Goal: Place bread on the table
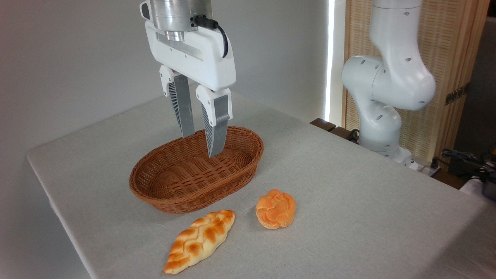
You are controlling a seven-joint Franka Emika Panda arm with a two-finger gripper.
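Note:
The bread (pixel 275 208), a small round orange-golden bun with a knotted top, lies on the table (pixel 348 186), which is covered in light grey cloth, just right of the front of the basket. My gripper (pixel 200 145) hangs above the back part of the basket, well up and to the left of the bun. Its two grey fingers point down, stand a little apart and hold nothing.
A brown oval wicker basket (pixel 248 166) sits mid-table with nothing in it. A long pale braided loaf (pixel 200 240) lies on the cloth in front of it, near the table's front edge. The white arm base (pixel 381 97) rises at the right rear.

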